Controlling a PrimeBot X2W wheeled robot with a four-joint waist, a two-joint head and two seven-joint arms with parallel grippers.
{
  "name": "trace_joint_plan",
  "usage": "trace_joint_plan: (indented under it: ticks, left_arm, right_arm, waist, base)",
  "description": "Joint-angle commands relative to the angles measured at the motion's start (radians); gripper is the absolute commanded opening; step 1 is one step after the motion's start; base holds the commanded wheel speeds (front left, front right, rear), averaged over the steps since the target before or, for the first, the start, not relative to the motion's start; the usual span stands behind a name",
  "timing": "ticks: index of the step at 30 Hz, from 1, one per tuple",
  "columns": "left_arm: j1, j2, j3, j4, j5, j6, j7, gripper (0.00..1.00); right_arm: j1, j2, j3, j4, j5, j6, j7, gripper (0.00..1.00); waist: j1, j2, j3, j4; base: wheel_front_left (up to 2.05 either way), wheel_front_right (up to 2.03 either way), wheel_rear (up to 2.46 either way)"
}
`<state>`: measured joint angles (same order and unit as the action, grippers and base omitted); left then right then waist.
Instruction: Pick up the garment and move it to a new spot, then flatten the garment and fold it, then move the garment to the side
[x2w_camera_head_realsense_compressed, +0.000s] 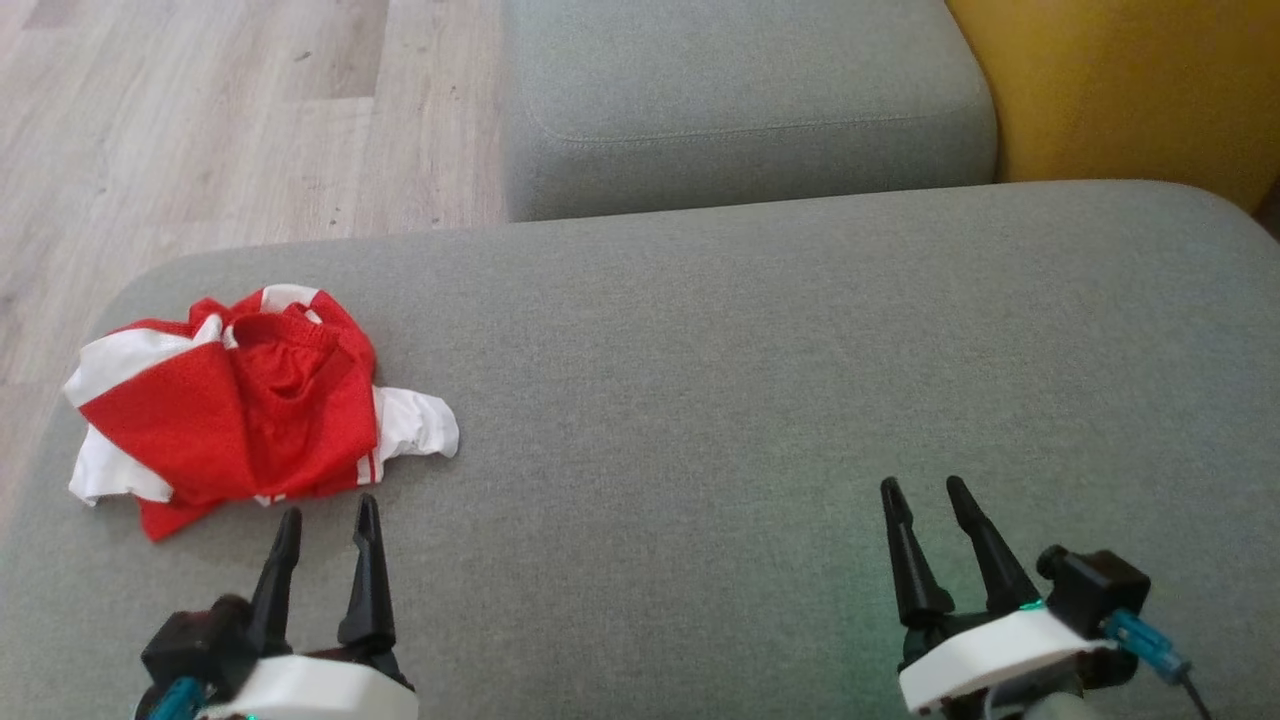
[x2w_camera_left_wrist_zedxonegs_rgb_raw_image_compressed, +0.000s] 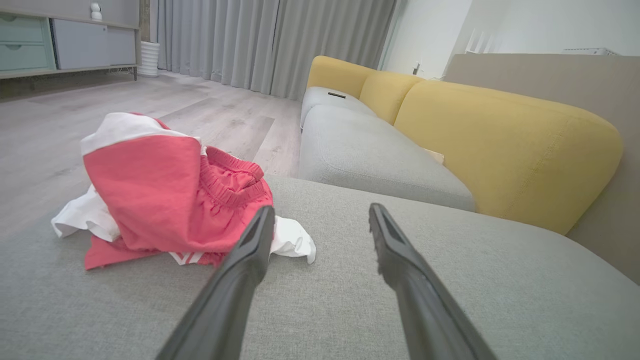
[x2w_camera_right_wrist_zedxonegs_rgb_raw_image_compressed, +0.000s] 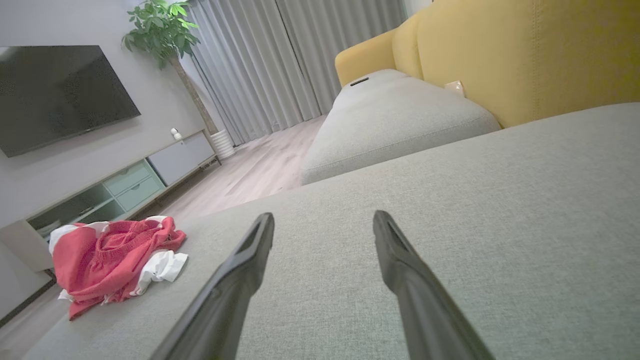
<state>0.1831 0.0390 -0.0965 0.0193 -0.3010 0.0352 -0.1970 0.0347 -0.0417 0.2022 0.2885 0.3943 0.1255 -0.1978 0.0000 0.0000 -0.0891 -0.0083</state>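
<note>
1. A crumpled red and white garment (x2w_camera_head_realsense_compressed: 240, 410) is seen at the left end of a grey sofa seat (x2w_camera_head_realsense_compressed: 750, 400).
2. The left jaws are held open, empty, just beside it.
3. The right jaws are held open, empty, well apart.

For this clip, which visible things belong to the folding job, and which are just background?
Job: red-and-white garment, grey seat cushion under it, left gripper and right gripper, jaws open.
Background: yellow backrest, TV, potted plant, curtains, cabinet, wood floor.
</note>
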Motion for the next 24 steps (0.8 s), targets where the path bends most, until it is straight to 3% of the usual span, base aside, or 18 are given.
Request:
trace_joint_plan:
  ticks: [1, 16, 24]
  left_arm:
    - [-0.023, 0.010, 0.019, -0.043, 0.035, 0.006, -0.019, 1.00]
    - [0.012, 0.011, 0.011, -0.030, 0.179, 0.019, -0.065, 1.00]
    - [0.014, 0.011, 0.016, -0.006, 0.127, 0.007, -0.065, 1.00]
  right_arm:
    - [-0.025, -0.008, 0.021, -0.024, -0.041, 0.005, -0.017, 1.00]
    - [-0.008, -0.009, 0.026, 0.004, -0.221, 0.005, -0.064, 1.00]
    - [-0.006, -0.009, 0.012, 0.014, -0.210, 0.005, -0.064, 1.00]
  waist:
    - [0.0000, 0.0000, -0.003, 0.001]
    - [0.0000, 0.0000, -0.025, -0.001]
    - [0.0000, 0.0000, -0.027, -0.002]
  base:
    - [0.00, 0.00, 0.00]
    - [0.00, 0.00, 0.00]
    - [0.00, 0.00, 0.00]
